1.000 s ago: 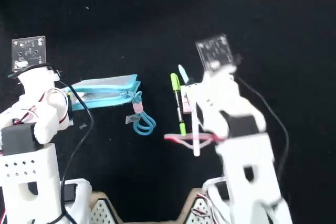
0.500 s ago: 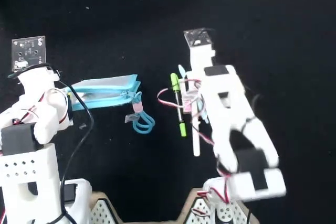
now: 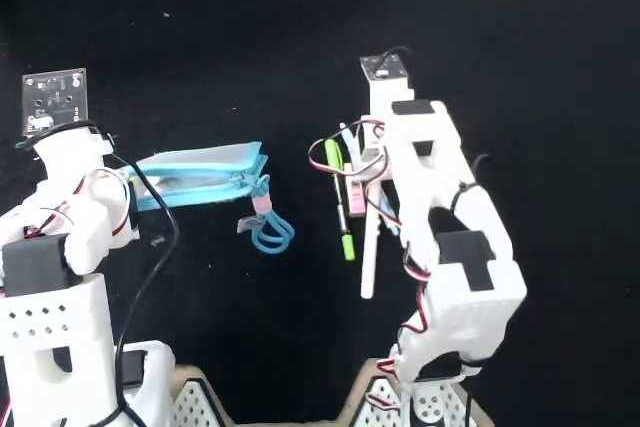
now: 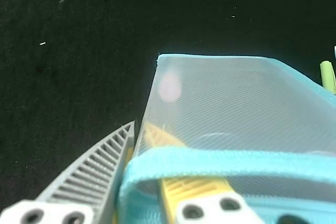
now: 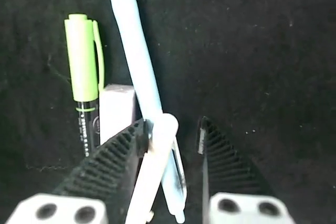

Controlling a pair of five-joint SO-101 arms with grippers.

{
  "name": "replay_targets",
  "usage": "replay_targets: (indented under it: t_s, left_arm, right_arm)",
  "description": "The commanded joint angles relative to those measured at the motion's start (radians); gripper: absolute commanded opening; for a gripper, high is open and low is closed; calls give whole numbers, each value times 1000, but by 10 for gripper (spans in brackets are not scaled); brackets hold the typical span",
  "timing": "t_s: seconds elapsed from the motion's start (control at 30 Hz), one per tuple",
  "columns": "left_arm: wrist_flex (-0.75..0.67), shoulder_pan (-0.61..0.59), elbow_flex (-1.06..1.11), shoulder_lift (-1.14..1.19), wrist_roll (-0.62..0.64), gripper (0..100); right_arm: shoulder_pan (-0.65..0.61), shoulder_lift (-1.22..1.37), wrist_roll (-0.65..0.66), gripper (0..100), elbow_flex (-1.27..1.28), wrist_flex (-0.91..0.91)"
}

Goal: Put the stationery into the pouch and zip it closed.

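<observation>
The light blue pouch (image 3: 205, 175) lies left of centre, its zipper cord (image 3: 268, 230) trailing toward the middle. My left gripper (image 4: 139, 129) is shut on the pouch's (image 4: 226, 108) open edge, the yellow finger (image 4: 184, 184) inside and the grey finger (image 4: 100, 177) outside. The stationery lies bunched under my right arm (image 3: 430, 177): a green pen (image 3: 340, 202), a pink eraser (image 3: 356, 197), a white pen (image 3: 369, 252) and a pale blue pen (image 5: 134, 56). My right gripper (image 5: 170, 127) stands open over them, the white pen (image 5: 157, 156) against one finger.
The left arm's camera board shows at the far left on the arm's end. Black cloth covers the table (image 3: 520, 77), with open room on the far side and to the right. A red wire loops off the right arm near the pens.
My right arm has shifted a little over the stationery, its camera end still pointing away. The left arm and the pouch have stayed put.
</observation>
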Motion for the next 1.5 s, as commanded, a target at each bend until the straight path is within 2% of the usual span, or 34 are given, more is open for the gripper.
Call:
replay_targets:
  t_s: [0.0,0.07,0.13,0.27,0.43,0.6,0.7,0.9,1.0,1.1,1.17,1.33,1.47]
  left_arm:
    - [-5,-2,27,3,-8,30]
    - [-5,-2,27,3,-8,30]
    - [-5,-2,27,3,-8,30]
    - [-5,-2,27,3,-8,30]
    - [-5,-2,27,3,-8,30]
    - [-5,-2,27,3,-8,30]
    - [-5,-2,27,3,-8,30]
    - [-5,-4,27,3,-8,30]
    - [-5,-4,27,3,-8,30]
    - [-5,-4,27,3,-8,30]
    - [-5,-4,27,3,-8,30]
    - [-5,-4,27,3,-8,30]
    - [-5,-4,27,3,-8,30]
  right_arm:
    - [-25,5,11,147,-50,8]
    - [-11,5,25,104,-50,9]
    - [14,2,23,15,-51,9]
    - [51,-65,25,10,-44,26]
    - [51,-209,37,11,-50,141]
    - [63,-351,153,11,-79,265]
    - [114,-361,238,11,-101,301]
    - [279,-206,358,11,-105,181]
    - [319,-64,390,11,-107,66]
    - [325,68,434,11,-160,32]
    - [327,134,437,26,-228,83]
    - [322,252,436,203,-453,339]
    - [327,341,443,171,-595,410]
